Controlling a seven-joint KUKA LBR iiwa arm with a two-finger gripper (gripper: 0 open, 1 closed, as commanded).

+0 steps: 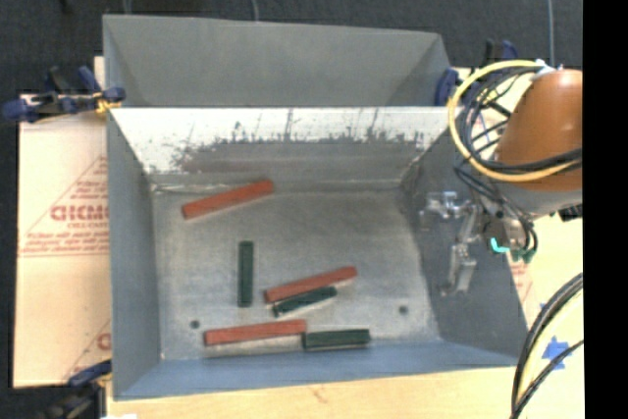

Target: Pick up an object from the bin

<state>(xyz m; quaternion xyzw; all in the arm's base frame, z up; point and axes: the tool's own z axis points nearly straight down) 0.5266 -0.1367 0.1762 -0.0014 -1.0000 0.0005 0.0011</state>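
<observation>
We saw the claw (456,276) hanging over the right sloping wall of the bin (275,74), with no bar beneath it. We could not tell whether it was released or clenched.

Nearest the claw, to its left on the floor, lay the middle red bar (310,285) with the middle green bar (304,300) touching its near side. We took these as the likeliest pick. Their long axes ran roughly left to right, and the ends toward the claw were tipped a little to the far wall. Also left of the claw lay the low green bar (337,340) and the low red bar (255,334), about end to end by the front wall. Farther left again were the upright green bar (244,274), pointing front to back, and the far red bar (228,198).

We judged that trouble could come three ways:
- The claw might scrape the slope as it came down.
- A grip across the red bar might catch the green one too, or shove both aside.
- A grip in line with the long axis, rather than across it, would likely slip off.
</observation>
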